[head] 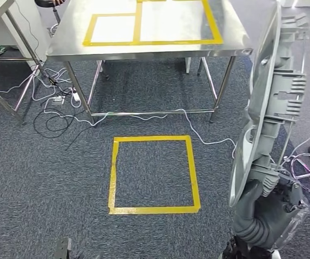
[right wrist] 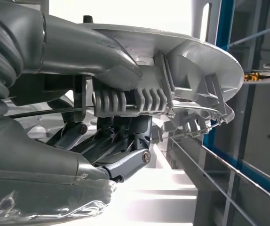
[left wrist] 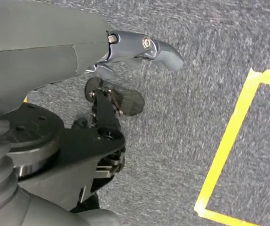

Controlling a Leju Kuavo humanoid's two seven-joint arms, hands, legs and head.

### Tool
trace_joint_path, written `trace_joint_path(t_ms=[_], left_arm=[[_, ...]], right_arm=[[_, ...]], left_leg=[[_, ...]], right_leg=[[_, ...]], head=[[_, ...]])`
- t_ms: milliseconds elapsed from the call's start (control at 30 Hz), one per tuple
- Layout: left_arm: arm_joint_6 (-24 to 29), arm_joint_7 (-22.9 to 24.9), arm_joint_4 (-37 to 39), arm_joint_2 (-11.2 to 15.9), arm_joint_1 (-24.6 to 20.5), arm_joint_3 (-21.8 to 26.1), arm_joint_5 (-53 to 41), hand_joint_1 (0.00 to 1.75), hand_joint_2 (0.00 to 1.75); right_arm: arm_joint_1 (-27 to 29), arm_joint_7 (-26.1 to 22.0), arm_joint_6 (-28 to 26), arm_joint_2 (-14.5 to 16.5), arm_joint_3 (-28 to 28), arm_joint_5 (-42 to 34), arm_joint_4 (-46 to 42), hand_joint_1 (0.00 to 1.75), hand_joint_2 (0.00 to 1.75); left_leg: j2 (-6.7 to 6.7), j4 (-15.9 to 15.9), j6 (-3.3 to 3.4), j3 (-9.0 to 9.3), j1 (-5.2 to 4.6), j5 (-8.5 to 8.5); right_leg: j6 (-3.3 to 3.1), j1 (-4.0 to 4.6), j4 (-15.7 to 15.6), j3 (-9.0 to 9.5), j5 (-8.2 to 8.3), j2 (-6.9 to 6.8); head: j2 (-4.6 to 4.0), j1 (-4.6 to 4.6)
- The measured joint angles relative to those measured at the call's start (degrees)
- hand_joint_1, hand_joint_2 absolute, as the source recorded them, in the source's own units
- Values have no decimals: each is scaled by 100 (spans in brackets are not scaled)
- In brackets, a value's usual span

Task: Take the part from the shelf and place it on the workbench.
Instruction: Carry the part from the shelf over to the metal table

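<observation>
Part [head: 274, 86], a grey cast piece with ribs and a round flange, stands upright above the right hand [head: 267, 208], which grips it from below at its lower end; thumb and fingers [right wrist: 126, 162] clamp its ribbed body. Workbench [head: 63, 40], steel with yellow tape outlines, lies well ahead and to the left of that hand. Left hand [left wrist: 126, 75] hangs over grey carpet, fingers apart, holding nothing. Yellow floor square [head: 113, 172] lies between the hands, forward of them.
</observation>
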Motion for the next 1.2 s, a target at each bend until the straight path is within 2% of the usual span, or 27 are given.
trace_joint_path(t_ms=[33,167,367,1200], left_arm=[[2,1,1,0,7,1,0,0,175],[16,0,3,-1,17,1,6,0,175],[45,1,4,-1,17,1,54,0,175],[76,-1,4,52,29,1,64,0,175]], right_arm=[[11,-1,-14,-1,-1,2,-1,175,175],[27,-1,-52,-1,-1,10,-2,175,175],[30,32,-119,-1,-1,-54,-2,175,175],[49,-2,-231,-1,-1,-122,-2,175,175]], left_leg=[[-5,1,8,-1,-3,-2],[-10,2,56,-1,-7,-11],[-10,3,83,-1,-8,-8],[-10,-3,90,1,1,7]], right_leg=[[-8,-2,-24,12,10,-4],[79,-3,-105,55,45,-5],[123,-5,-130,62,65,-5],[127,5,-126,60,69,-6]], head=[[0,1],[0,-1],[0,-3],[0,-4]])
